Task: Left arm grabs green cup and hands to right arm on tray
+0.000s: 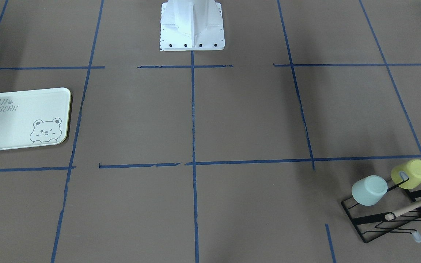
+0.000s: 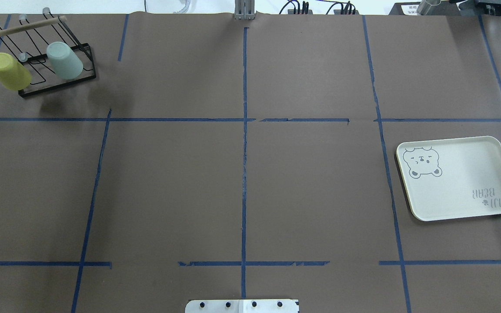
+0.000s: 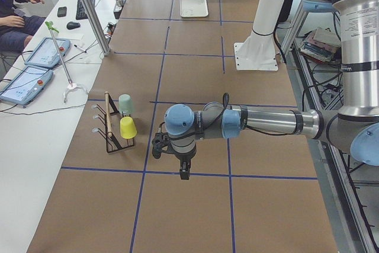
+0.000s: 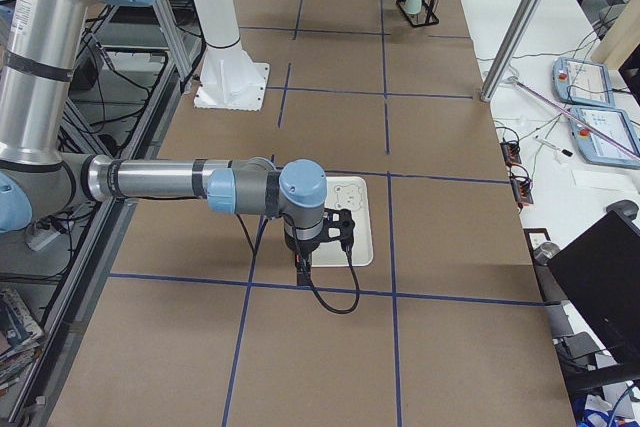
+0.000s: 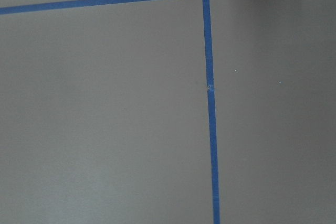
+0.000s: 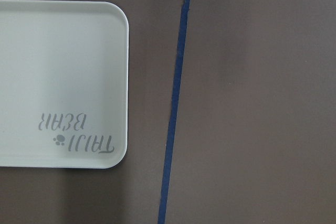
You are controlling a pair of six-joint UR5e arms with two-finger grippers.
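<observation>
green cup [image 1: 369,190] on the rack [image 1: 373,219], far from tray [image 1: 13,124]; cannot tell if left gripper [image 3: 187,160] or right gripper [image 4: 345,232] is open

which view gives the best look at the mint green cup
The exterior front-facing view: the green cup is largest there, tipped on a prong of the black rack beside the yellow-green cup. Overhead shows it smaller; both side views show it tiny; the wrist views miss it.

green cup [image 1: 369,190]: pale mint
tray [image 1: 13,126]: cream-green, grey bear print
second cup [image 1: 411,174]: yellow-green
rack [image 1: 369,219]: black, tips seemingly whitish
table [image 1: 250,120]: brown, blue grid
</observation>
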